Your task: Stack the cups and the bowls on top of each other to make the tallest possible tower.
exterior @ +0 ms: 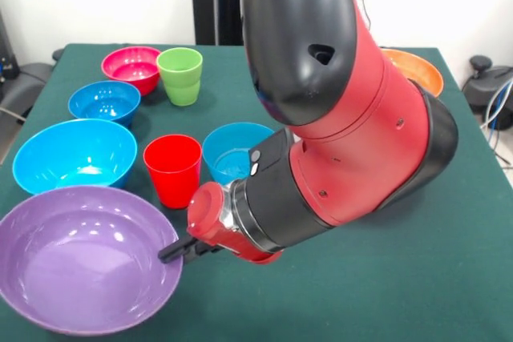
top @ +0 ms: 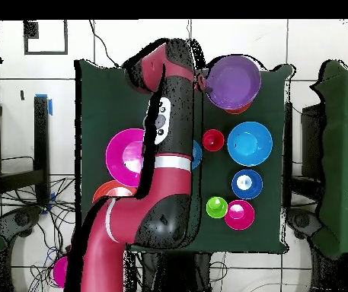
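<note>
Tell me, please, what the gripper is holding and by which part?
The gripper holds the purple bowl's rim, but its tip is barely visible.

green table (exterior: 385, 294); white walls (tiled floor (top: 306, 46))

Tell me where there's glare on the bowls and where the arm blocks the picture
Front view: white ceiling-light glints sit inside the purple bowl and the large light blue bowl; the arm fills the middle and hides most of the orange bowl. Overhead view: the arm covers part of the hot-pink bowl, and the purple bowl looks evenly lit.
</note>
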Available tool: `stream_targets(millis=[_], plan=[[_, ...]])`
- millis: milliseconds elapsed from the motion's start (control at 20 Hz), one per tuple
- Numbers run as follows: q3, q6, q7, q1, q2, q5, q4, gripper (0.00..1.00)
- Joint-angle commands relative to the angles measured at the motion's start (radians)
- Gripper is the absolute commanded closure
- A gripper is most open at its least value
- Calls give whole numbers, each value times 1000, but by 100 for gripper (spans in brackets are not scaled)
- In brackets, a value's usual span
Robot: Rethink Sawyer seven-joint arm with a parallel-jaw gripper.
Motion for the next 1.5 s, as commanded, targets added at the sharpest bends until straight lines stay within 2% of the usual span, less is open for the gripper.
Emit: stream_targets(millis=[50, 400, 600, 750, 1100, 1500], plan=[[33, -61, -190, 23, -65, 23, 90, 100], [78, -75, -216, 19, -125, 56, 167, 100], [90, -68, -224, 13, -140, 85, 164, 100], [98, -98, -227, 17, -168, 89, 208, 100], [147, -151, -225, -4, -185, 128, 269, 100], [160, -180, -207, 1, -205, 137, 331, 100]])
